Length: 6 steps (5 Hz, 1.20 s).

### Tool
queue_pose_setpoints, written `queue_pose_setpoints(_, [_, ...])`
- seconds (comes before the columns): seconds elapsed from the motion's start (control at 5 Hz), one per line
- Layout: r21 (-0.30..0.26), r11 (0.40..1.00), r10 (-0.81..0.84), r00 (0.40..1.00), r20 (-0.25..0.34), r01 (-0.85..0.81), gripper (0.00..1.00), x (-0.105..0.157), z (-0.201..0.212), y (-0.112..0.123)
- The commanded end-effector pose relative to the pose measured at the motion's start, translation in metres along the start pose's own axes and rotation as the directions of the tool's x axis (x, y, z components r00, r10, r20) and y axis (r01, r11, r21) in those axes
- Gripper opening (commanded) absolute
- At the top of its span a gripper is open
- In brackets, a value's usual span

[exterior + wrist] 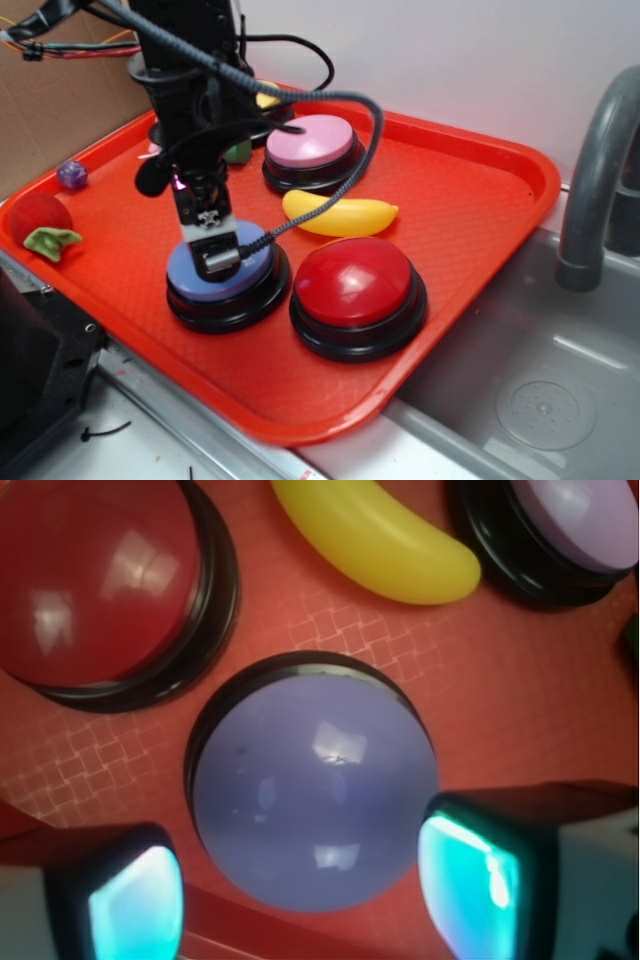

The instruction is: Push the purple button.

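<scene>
Here the end effector [214,256] hangs directly over the purple button [312,792] at the near edge of the red tray [480,200], its fingers [470,885] spread apart and holding nothing, seemingly lined up to press down. Just beside sits the red button [355,282]; behind, a yellow toy banana [340,214], then the pink-lilac button [310,142]. No readable writing shows, only a small skull sticker [207,220] on the wrist
</scene>
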State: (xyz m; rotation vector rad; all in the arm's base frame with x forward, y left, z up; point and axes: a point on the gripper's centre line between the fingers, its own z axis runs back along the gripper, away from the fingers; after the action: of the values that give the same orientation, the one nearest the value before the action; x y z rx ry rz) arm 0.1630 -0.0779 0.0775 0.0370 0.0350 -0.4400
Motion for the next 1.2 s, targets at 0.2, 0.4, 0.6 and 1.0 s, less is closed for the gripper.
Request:
queue_pose_setpoints(0.2, [-0.073,0.996,0.054,0.998,0.026,-0.052,1.0,0.009,-0.036,-0.01])
queue_pose_setpoints(0.4, [-0.05,0.995,0.082,0.996,0.027,-0.081,1.0,0.007,-0.007,-0.009])
queue_pose_setpoints(0.6, [-0.043,0.993,0.113,0.994,0.009,-0.113,1.0,0.003,0.023,-0.009])
queue_pose_setpoints(1.0, [-0.057,0.977,0.201,0.978,-0.053,-0.204,1.0,-0.009,0.054,-0.003])
